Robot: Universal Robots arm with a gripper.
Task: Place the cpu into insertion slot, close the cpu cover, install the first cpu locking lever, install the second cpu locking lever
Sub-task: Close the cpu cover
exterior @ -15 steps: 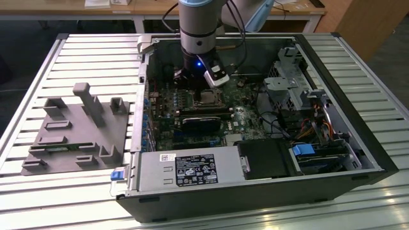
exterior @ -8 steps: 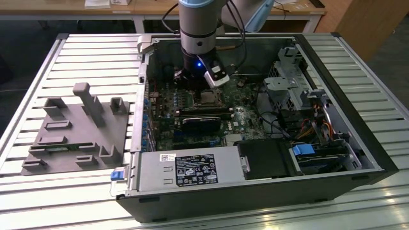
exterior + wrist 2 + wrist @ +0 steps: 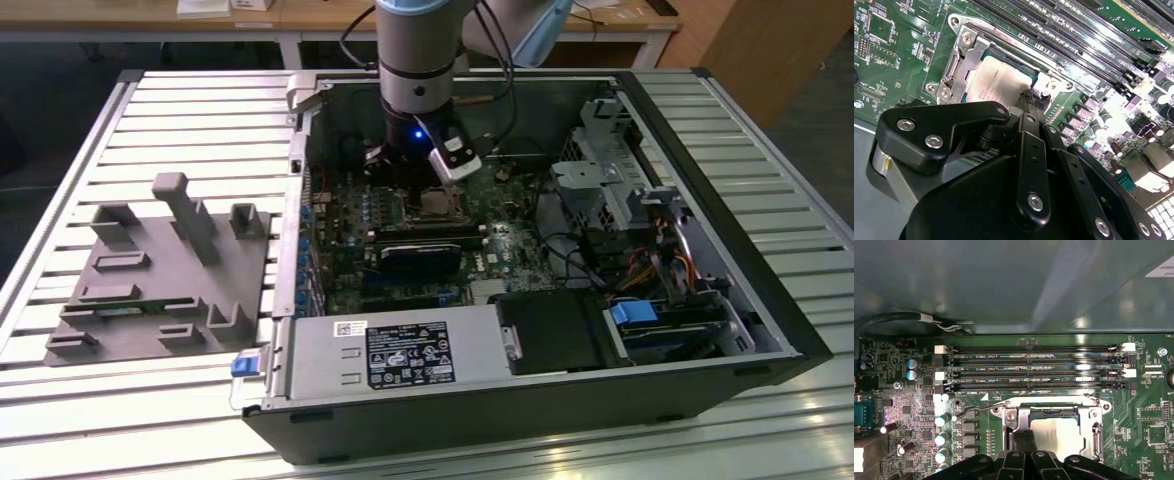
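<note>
Jaws together at cpu cover [image 3: 1095,435] edge, cpu [image 3: 1059,435] partly hidden — lever unclear

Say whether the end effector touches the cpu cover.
Cannot tell: in the second wrist view the end effector sits at the edge of the cpu cover, hiding any contact.

A robotics lab or workshop: beneath the gripper [image 3: 424,190] an open computer case [image 3: 534,425] lies on a slatted metal workbench [image 3: 200,110]. A grey moulded fixture [image 3: 160,280] sits well aside, and wooden desks [image 3: 134,20] stand beyond.
</note>
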